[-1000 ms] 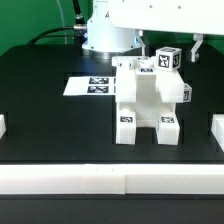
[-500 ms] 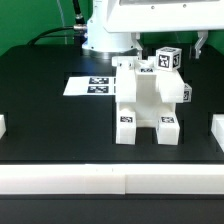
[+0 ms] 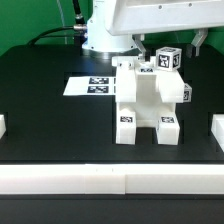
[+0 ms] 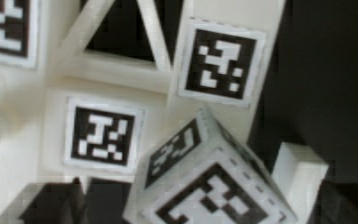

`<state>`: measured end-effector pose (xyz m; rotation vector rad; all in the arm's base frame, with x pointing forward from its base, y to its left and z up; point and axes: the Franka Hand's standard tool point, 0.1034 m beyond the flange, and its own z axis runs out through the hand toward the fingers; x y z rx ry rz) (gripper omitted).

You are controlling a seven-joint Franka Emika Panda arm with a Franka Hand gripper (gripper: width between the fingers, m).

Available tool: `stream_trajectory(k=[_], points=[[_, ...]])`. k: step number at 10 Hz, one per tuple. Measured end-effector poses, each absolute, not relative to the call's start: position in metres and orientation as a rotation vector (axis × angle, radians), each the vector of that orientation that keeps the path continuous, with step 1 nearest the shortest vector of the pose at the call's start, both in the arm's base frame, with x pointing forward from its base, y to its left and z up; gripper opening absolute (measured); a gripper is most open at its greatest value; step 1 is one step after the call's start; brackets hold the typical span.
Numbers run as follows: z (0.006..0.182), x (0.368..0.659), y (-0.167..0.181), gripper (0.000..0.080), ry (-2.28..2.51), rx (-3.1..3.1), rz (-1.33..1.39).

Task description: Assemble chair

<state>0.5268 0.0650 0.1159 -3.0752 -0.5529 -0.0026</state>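
Black counter (image 3: 50,125) spread wide, my white arm (image 3: 150,20) hanging over its back. The chair (image 3: 145,100) stands upright mid-counter, just to the exterior view's right of the marker board (image 3: 92,86) (tags fill my wrist view). My pincer (image 3: 197,45) is up beside the chair's top, and it is apart.

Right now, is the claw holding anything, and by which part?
Nothing: the claw's tips are apart; the arm hangs above the chair.
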Motion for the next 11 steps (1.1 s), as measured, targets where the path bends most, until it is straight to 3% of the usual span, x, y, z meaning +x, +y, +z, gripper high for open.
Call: stream_trajectory(k=[7,8,9,11], points=[[0.1142,0.5255,0.0633,0.0646,-0.971,-2.977,-0.001],[0.1142,0.5255,0.0633,0.045,-0.971,-2.977,-0.001],[0.1142,0.5255,0.0632,0.0312,-0.97,-2.977,-0.001],[0.1142,0.5255,0.0633,0.0285,-0.905,-2.996,-0.001]])
